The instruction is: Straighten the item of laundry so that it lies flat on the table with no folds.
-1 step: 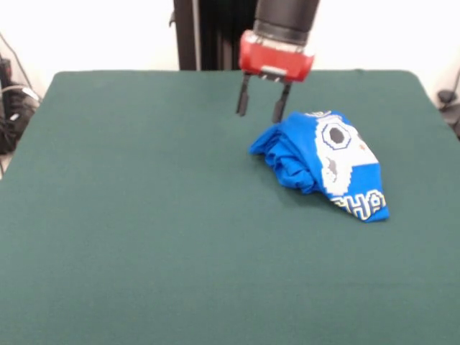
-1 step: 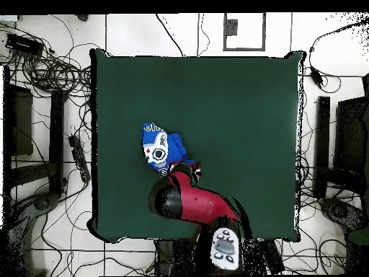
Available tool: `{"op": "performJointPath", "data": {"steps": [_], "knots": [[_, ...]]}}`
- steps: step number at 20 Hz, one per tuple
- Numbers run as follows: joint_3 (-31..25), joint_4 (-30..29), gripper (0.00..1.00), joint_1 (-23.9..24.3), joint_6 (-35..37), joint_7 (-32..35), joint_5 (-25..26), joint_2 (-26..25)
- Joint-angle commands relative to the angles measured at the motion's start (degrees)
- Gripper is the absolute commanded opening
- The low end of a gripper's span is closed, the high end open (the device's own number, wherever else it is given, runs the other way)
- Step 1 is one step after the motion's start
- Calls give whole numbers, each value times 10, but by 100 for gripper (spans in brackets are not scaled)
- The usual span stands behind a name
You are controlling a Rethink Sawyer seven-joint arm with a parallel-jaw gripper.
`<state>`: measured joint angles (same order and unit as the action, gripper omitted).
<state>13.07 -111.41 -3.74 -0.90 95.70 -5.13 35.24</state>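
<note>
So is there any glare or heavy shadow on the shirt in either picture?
Front view: even light, no glare on the blue shirt, only soft shading in its folds, and the open pincer shows clearly. Overhead view: the arm covers part of the shirt.

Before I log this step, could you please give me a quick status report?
Gripper open, empty, above the table. Shirt bunched and folded beside it. Nothing in the way.
</note>
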Motion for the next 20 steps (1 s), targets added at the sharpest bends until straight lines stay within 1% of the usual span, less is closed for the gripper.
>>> {"op": "performJointPath", "data": {"steps": [1,3,7,9,11,15,20], "knots": [[10,17,100,-50,153,84,-18,49],[7,29,100,-39,156,75,-9,44],[8,49,100,-33,173,64,4,50],[1,49,100,-28,156,69,6,38],[-17,48,100,-8,119,74,7,19],[-50,54,100,30,67,69,19,-18],[-74,46,100,53,25,80,23,-48]]}}
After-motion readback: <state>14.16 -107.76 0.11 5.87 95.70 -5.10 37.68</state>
